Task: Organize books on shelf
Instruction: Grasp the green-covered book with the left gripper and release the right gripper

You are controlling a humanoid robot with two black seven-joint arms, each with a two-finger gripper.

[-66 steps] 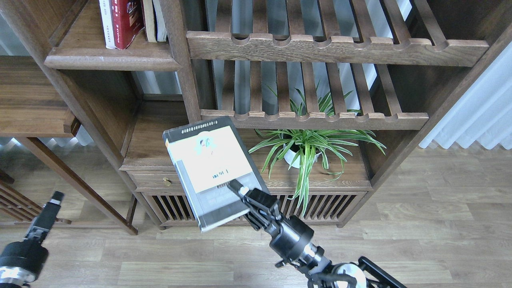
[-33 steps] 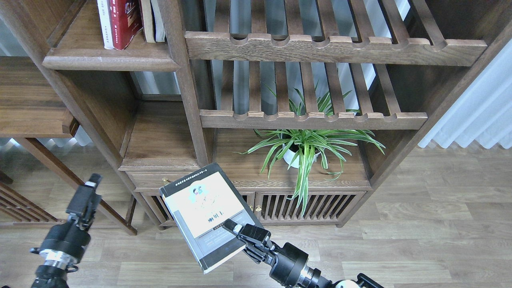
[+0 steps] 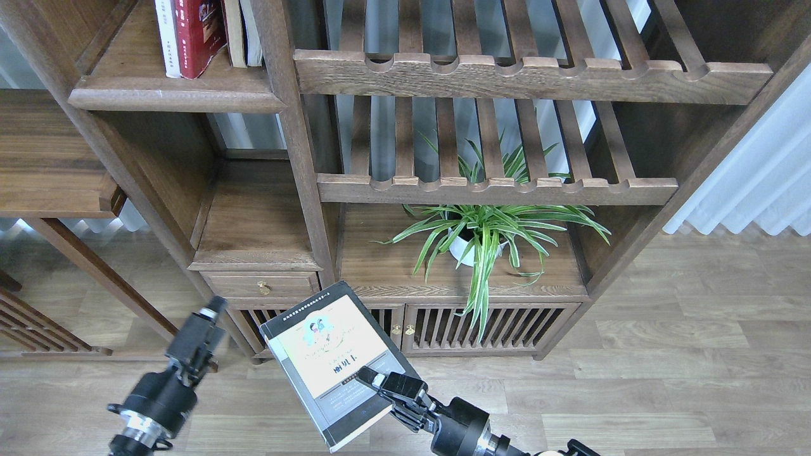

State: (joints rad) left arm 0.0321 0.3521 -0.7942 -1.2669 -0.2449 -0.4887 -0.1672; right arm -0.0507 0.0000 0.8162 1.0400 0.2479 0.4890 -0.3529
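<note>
Right black two-finger gripper [image 3: 374, 382] pinching lower right edge of black-grey paperback with yellow-green panel [image 3: 332, 361]; book held tilted, cover up, in front of low slatted cabinet doors [image 3: 494, 326]; left black gripper [image 3: 206, 320] just left of book, apart from it, finger spread cannot tell; white and red books [image 3: 190, 35] upright on solid dark-brown plank shelf [image 3: 171, 98], upper left; green potted plant [image 3: 485, 234] on cabinet top.

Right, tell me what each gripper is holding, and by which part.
The right gripper holds the black-grey book by its lower right edge, fingers clamped over the cover. The left gripper holds nothing.
</note>
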